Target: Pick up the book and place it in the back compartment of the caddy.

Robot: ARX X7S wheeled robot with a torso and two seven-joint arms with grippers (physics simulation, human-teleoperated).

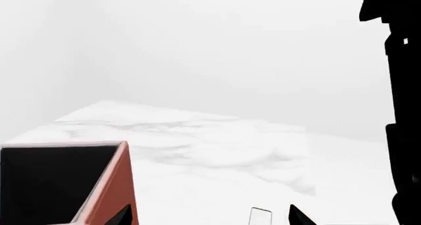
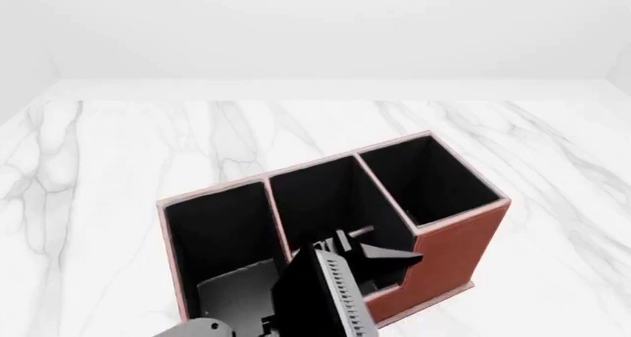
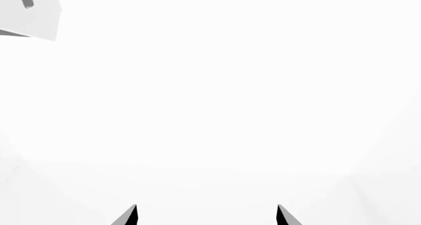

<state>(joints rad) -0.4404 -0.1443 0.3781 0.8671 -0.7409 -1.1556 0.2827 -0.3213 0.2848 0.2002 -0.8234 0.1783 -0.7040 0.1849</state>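
While above the caddy (image 2: 454, 241), left tool (image 1: 210, 216) spread wide, empty; right tool (image 3: 205, 214) likewise.

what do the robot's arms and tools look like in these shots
In the head view the left arm is black and dark grey, boxy, with a ribbed strip of fine ridges along one edge and a paler grey rounded joint lower down. In both wrist views the tool tips show: thin, pointed, black fingertips with grey sides. No cables or markings visible.
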